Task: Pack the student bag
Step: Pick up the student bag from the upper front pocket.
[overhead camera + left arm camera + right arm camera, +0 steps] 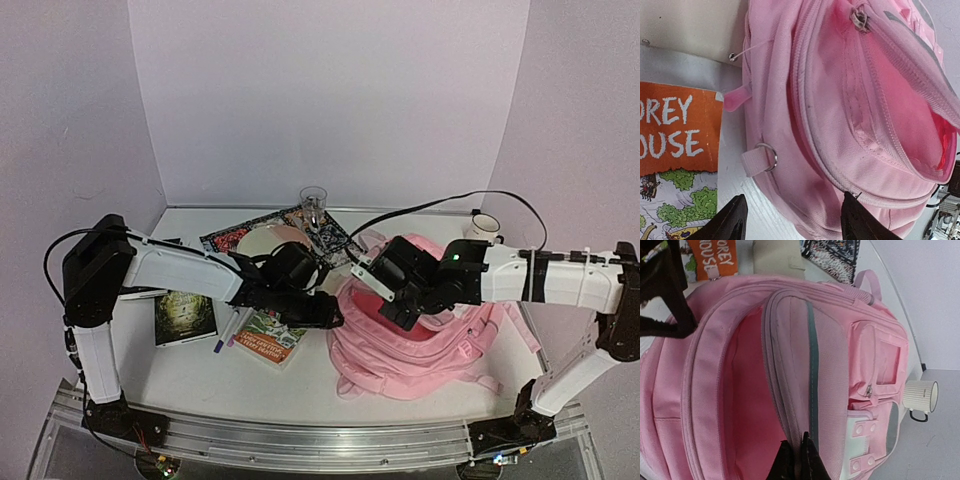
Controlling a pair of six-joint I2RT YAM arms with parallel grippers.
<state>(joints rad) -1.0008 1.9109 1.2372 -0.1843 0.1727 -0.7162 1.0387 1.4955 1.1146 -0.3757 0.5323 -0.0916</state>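
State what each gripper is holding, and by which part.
Right gripper: student bag, pinched at the edge of its unzipped opening's front panel. Left gripper: open, holding nothing.

White-shelled left arm [170, 268] and right arm [570, 282], with black joint housings and black bases. Thin black cable [505, 195] looped off the right one, small green light [456, 257] near its wrist. Black, wedge-shaped fingers [732, 220].

Title of the orange book [675, 125] partly off-frame left; student bag [420, 355] middle beneath right arm [560, 275].
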